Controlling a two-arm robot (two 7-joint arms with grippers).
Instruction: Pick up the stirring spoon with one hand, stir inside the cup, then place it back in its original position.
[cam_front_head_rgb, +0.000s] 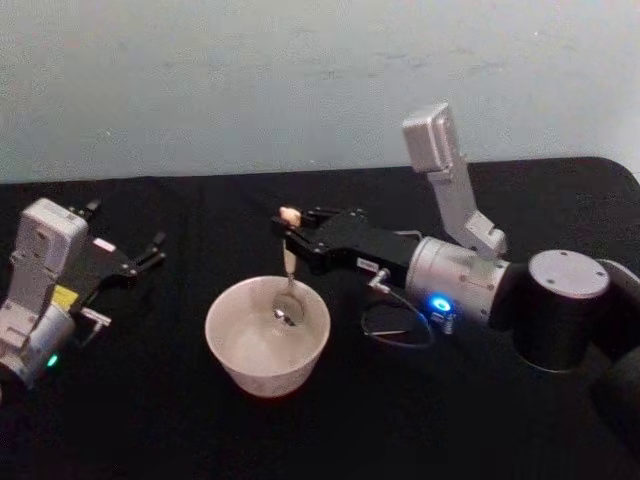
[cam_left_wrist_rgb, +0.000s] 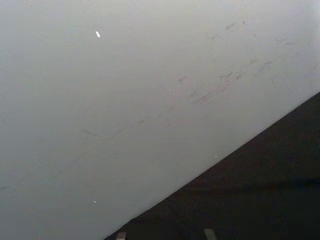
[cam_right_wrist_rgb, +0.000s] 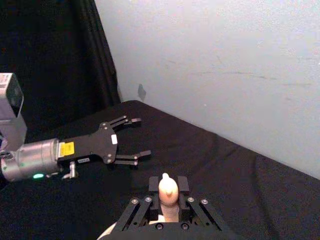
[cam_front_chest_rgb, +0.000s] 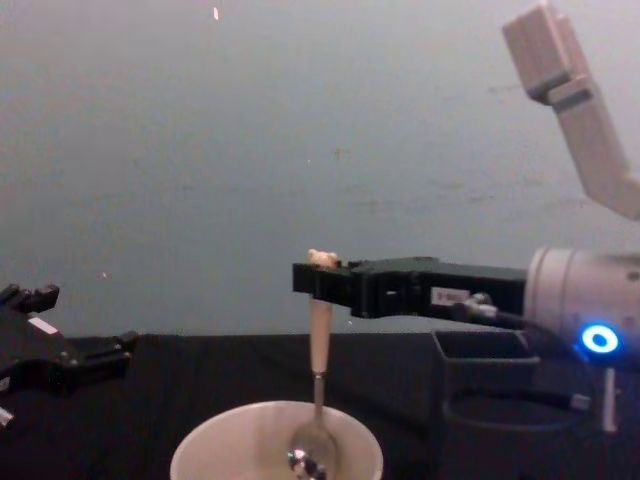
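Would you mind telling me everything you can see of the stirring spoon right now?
The stirring spoon hangs nearly upright, with its shiny round metal bowl down inside the cup, low near the bottom. A thin dark neck joins the bowl to a pale beige handle, which ends in a small rounded head. The right gripper is shut on the handle just under that head, which sticks out above it. Whether the bowl touches the cup's floor cannot be told.

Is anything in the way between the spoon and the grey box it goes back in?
Only the cup's wall visibly stands between them. The right pincer holds the stirring spoon upright in the cup; the dark grey holder stands beside the cup, below that arm.
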